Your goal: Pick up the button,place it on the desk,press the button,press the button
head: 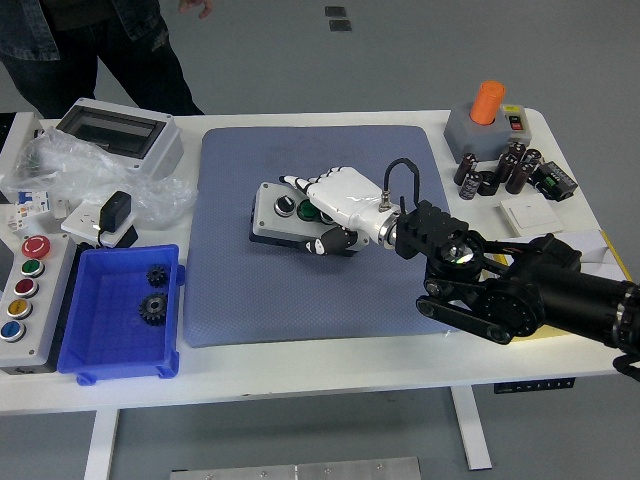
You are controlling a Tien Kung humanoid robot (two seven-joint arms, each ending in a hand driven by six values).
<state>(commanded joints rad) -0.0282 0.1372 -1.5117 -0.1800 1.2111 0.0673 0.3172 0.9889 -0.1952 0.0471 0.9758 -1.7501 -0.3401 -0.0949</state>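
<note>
One grey rectangular push-button box [285, 212] on the blue-grey padded mat [320, 290], near mat centre, flat and upright. Partly covered at its right end by the white right robot hand [335, 205]; fingers draped over the top face, thumb curled against the near side. Wrapped around the box, apparently in a clasp rather than a single-finger press; cannot tell whether any button is depressed.

Handling, as judged: rigid plastic housing, probably light, smooth-sided, so likely to slide on the mat if pushed sideways. Best hold across the short sides, near and far walls, clear of the button caps. Pressing best done straight down to avoid skidding.

Counts on the box: two button caps visible, one black, one green; any further cap hidden under the robot hand.

Elsewhere on the white tabletop [330, 370]: one blue plastic bin [100, 340] holding two dark gears [154, 292]; one longer grey control box with five coloured buttons [25, 300] at left edge; one orange cylinder on a grey base [485, 115] far right. Cluster of dark capacitors [495, 172], not reliably countable.

Left arm out of view. One person standing at far left corner, hands off the tabletop.
</note>
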